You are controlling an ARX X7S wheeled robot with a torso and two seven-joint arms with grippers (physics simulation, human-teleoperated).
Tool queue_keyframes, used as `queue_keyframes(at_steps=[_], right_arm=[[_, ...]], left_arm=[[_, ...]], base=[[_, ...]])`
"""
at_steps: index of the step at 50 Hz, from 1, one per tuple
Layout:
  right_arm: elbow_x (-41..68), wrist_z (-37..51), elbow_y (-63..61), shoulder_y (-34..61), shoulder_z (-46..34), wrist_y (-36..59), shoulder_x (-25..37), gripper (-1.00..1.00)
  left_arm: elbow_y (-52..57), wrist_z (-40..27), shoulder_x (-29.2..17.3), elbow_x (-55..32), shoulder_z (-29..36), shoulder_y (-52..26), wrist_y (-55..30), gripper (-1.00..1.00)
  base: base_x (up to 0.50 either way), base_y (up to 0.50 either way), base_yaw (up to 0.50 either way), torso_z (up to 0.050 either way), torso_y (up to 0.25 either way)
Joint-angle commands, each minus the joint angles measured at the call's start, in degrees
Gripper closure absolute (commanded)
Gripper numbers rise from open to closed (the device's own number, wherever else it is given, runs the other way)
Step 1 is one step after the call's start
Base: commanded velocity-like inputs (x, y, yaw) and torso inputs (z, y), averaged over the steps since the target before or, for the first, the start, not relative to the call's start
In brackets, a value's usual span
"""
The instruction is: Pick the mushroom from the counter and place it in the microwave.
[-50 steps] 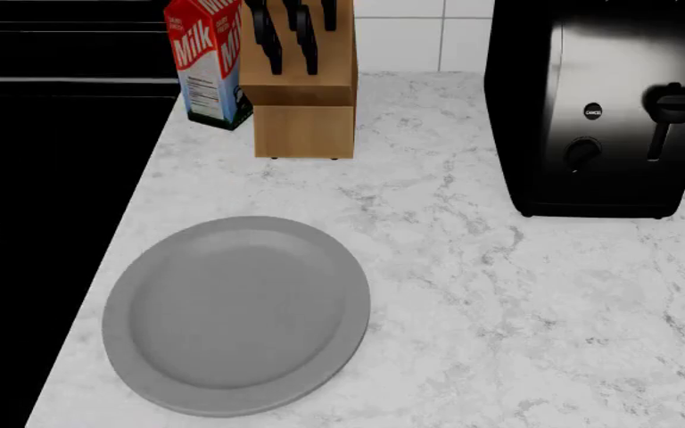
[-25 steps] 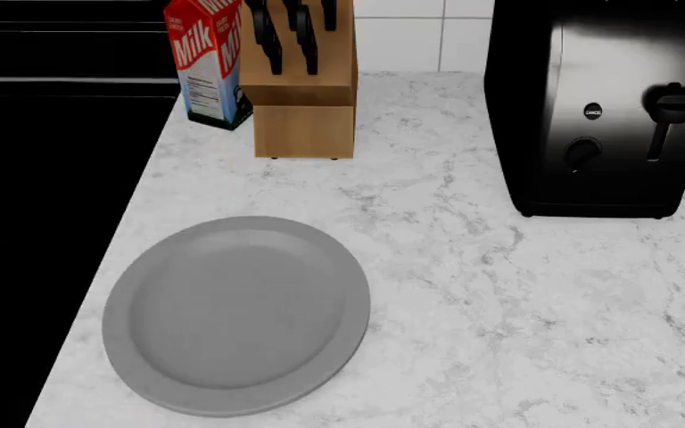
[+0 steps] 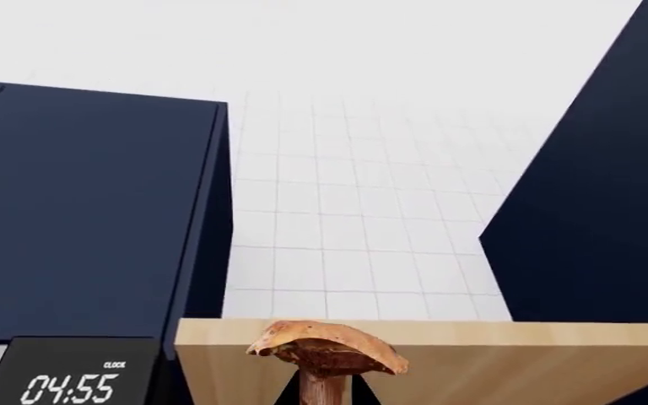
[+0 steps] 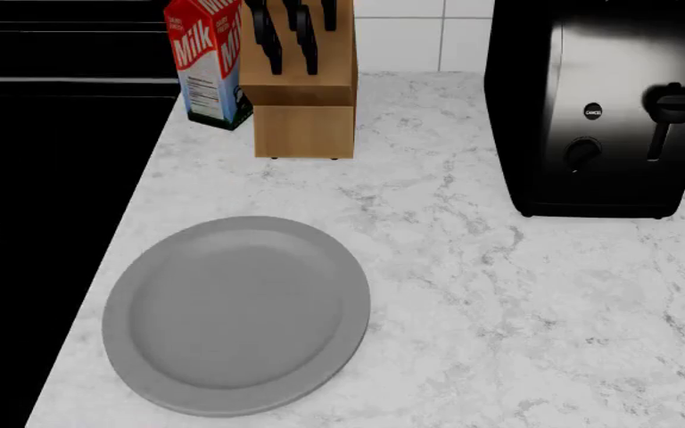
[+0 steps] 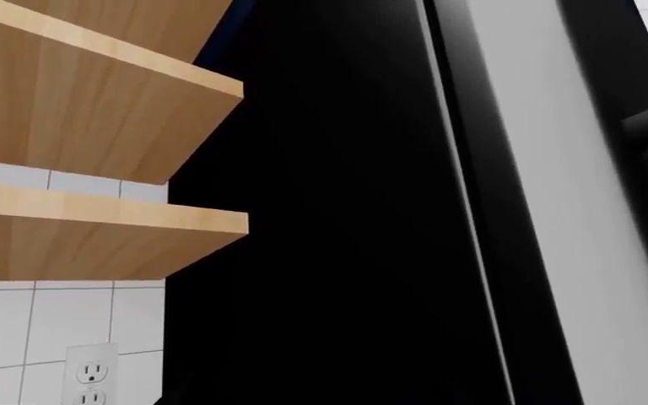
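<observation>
In the left wrist view the mushroom (image 3: 326, 348), with a reddish-brown cap and a thin stem, stands upright between my left gripper's (image 3: 324, 398) dark fingertips (image 3: 287, 398), which are shut on its stem. It is held up high in front of a pale wooden shelf edge (image 3: 504, 363). A corner of the microwave's control panel (image 3: 71, 386) shows a clock reading 04:55 beside it. The counter (image 4: 498, 303), white with grey veining, fills the head view; no mushroom and no gripper shows there. My right gripper is faintly visible at the bottom edge of the right wrist view.
On the counter stand a grey plate (image 4: 238, 314), a milk carton (image 4: 206, 61), a wooden knife block (image 4: 304, 80) and a black toaster (image 4: 605, 107). The black stove (image 4: 45, 223) lies to the left. The right wrist view shows wooden shelves (image 5: 88, 110), a tall black appliance (image 5: 336, 219) and a wall outlet (image 5: 90, 375).
</observation>
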Motion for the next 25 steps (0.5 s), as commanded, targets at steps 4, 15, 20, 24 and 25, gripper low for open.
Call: queue_keyframes(at_steps=[4,15,20,24,25], right_arm=[[0.04,-1.27,-0.36,0.23,1.83,1.02,-0.14,-1.0],[-0.27,-1.77,-0.43,-0.77,2.58,0.72,-1.01,-1.0],[-0.33,-1.69,-0.28,-0.58,2.18,0.66,-0.66,-1.0],[-0.36,-1.68,-0.47,-0.74,2.5,0.52,-0.85,-1.0],[-0.35,-1.68,-0.46,-0.72,2.49,0.45,-0.86,-1.0]], left_arm=[[-0.87,0.01,1.42,0.53,-2.19,-0.87,-0.02,1.0],[-0.69,-0.12,1.42,-0.56,-1.2,-0.87,0.09,1.0],[-0.64,-0.16,1.42,-0.33,-1.51,-0.87,0.03,1.0],[-0.82,-0.01,1.42,0.14,-1.6,-0.87,0.17,1.0],[-0.83,-0.07,1.42,0.01,-1.66,-0.87,0.03,1.0]], base=[[0.0,0.0,0.0,0.0,0.0],[-0.22,0.0,0.0,0.0,0.0],[-0.48,0.0,0.0,0.0,0.0],[-0.36,0.0,0.0,0.0,0.0],[0.0,0.0,0.0,0.0,0.0]])
